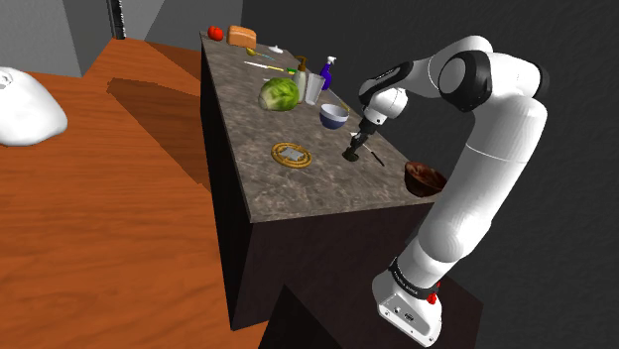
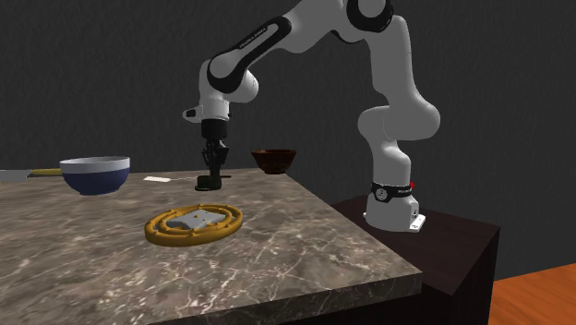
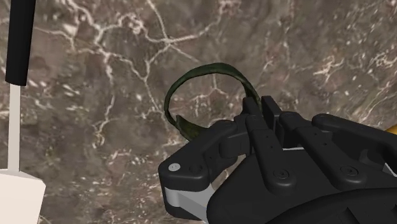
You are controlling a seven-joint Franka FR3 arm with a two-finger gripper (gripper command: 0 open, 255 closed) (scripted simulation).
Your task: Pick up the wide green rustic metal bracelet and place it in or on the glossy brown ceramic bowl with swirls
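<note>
The green bracelet [image 3: 210, 69] is a dark green open band lying on the marbled countertop [image 1: 298, 188]. My black gripper [image 3: 264, 108] is down at the counter, and its fingers stand close together on the band's near side. In the shoulder view the gripper [image 1: 355, 149] touches down on the bracelet [image 1: 352, 158] near the counter's right edge. The glossy brown bowl [image 1: 424, 178] sits at the counter's near right corner, a short way from the gripper. In the second exterior view the bowl [image 2: 273, 160] stands behind and to the right of the gripper [image 2: 212, 177].
A yellow ring-shaped dish [image 1: 292, 155] lies to the left of the gripper, and a blue bowl [image 1: 334, 116] stands just behind it. A spatula [image 3: 19, 38] with a black handle lies beside the bracelet. A lettuce [image 1: 280, 94], a spray bottle [image 1: 326, 71], bread [image 1: 241, 37] and a tomato [image 1: 214, 33] stand farther back.
</note>
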